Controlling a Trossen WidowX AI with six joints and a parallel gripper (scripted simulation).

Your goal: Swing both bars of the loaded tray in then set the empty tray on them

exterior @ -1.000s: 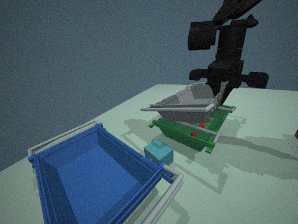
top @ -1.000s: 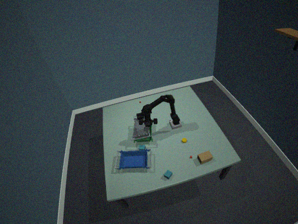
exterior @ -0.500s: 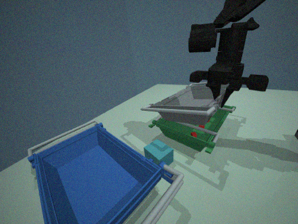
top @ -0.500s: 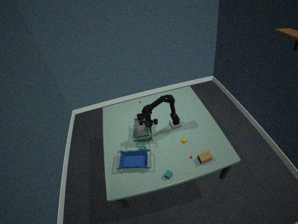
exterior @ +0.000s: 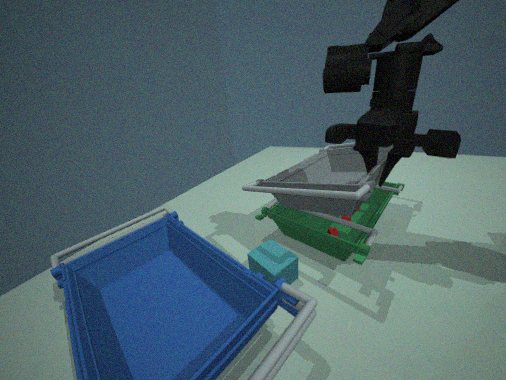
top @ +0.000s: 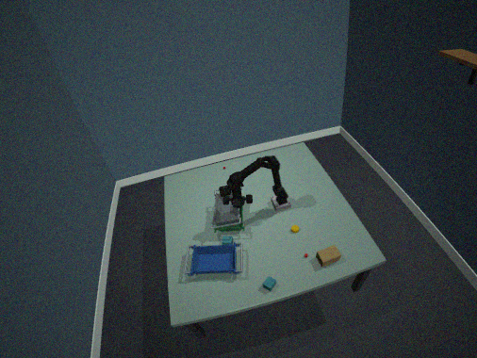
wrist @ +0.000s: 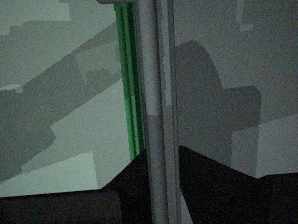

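Note:
The loaded green tray point(top: 232, 229) point(exterior: 310, 233) point(wrist: 131, 90) stands on the table with red blocks point(exterior: 333, 232) inside. Its near wire bar point(exterior: 350, 226) lies across its top near the near end. The far bar point(exterior: 397, 189) is mostly hidden; its position is hard to tell. My gripper point(top: 239, 205) point(exterior: 378, 172) point(wrist: 163, 155) is shut on the long side wall of the empty grey tray point(top: 227, 215) point(exterior: 315, 201) point(wrist: 167, 75). The grey tray is above the green one, looks shifted towards its left side and tilted, its left side lower. Whether it touches the bars cannot be told.
An empty blue tray point(top: 214, 260) point(exterior: 160, 300) with its bars out stands at the near left. A teal block point(top: 227, 240) point(exterior: 272, 262) lies between it and the green tray. Another teal block point(top: 269, 284), a yellow piece point(top: 295, 229) and a tan block point(top: 329, 255) lie further right.

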